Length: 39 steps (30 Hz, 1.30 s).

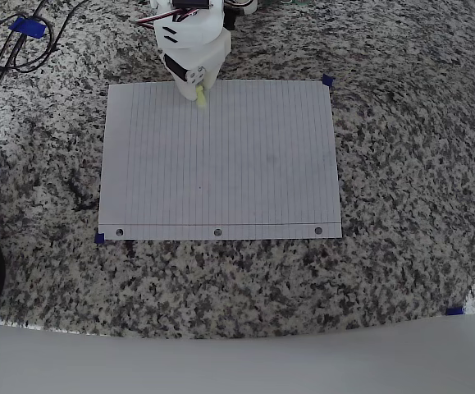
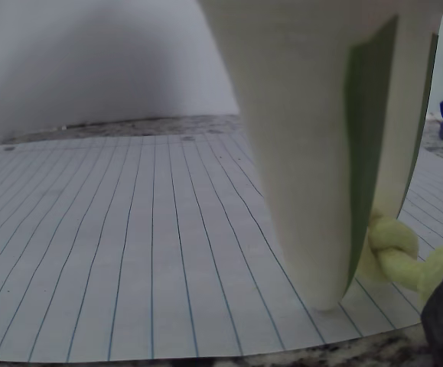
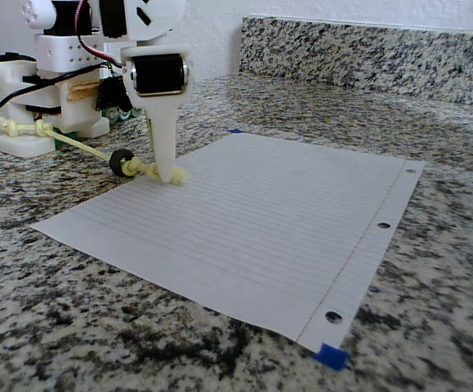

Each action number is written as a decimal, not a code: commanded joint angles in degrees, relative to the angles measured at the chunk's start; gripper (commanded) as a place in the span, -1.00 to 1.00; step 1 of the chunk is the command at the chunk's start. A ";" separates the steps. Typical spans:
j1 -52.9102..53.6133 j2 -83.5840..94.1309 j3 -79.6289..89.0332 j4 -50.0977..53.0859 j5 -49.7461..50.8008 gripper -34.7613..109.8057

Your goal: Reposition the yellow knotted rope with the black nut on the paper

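Rope (image 3: 81,145) runs long and thin from the arm's base toward the tool (image 3: 165,173), its near end just over the paper's (image 3: 261,212) edge and its length trailing off the sheet onto the granite bench (image 3: 432,269). In the fixed view we see the black nut (image 3: 122,162) threaded on it just behind the tool, off the paper. From overhead we catch just a yellow tip (image 1: 200,99) under the tool at the sheet's far edge. In the wrist view a knot (image 2: 393,243) sits pinched at the fingertips (image 2: 313,290), so we read the tool as clenched on the rope.
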 commanded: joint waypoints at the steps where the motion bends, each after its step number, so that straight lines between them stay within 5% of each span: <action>1: 0.53 -0.18 -1.76 0.18 -0.44 -0.13; 9: 1.49 -0.18 -1.76 0.88 -0.44 -0.16; 11: 1.58 -0.18 -1.58 0.79 -0.44 -0.24; 13: 1.67 -0.26 -1.32 -0.09 -0.35 -0.52; 26: 1.32 4.13 -1.23 -2.72 3.16 -0.52; 39: 8.44 18.19 -1.14 -15.82 15.73 -0.52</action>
